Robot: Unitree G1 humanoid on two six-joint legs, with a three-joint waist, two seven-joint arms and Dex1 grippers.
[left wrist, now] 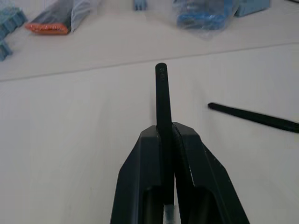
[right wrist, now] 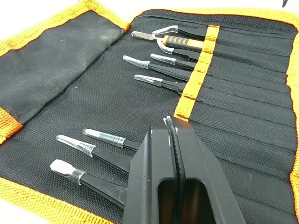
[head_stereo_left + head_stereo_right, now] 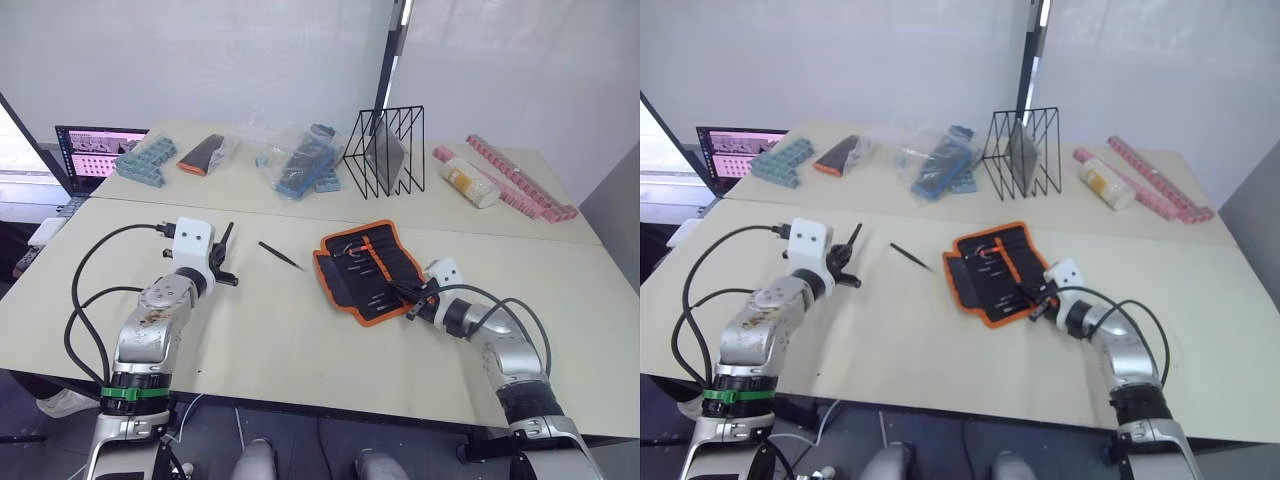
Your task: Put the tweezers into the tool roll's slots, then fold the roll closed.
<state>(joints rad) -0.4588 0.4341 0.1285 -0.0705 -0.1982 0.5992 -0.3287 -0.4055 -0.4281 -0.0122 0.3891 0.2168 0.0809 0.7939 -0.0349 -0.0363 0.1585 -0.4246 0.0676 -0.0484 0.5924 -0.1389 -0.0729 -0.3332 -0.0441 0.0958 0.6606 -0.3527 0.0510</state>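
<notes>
Fingers of the left gripper are pressed shut on one black tweezer, which sticks straight out past the tips. This gripper hangs just over the pale table, on the robot's left side. Near it another loose tweezer lies flat on the table, between the left gripper and the tool roll.

The right gripper sits at the near right edge of the roll. Its two black fingers are closed together with only a thin line between them (I cannot tell if anything is held in there). The roll lies open and flat, with its orange edging all around and an orange strip across the slots. Several tweezers are tucked in there, with clear caps on their tips, and three more capped ones poke out near the right fingers.

Far back on the table stand a black wire rack, blue boxes and a laptop.
</notes>
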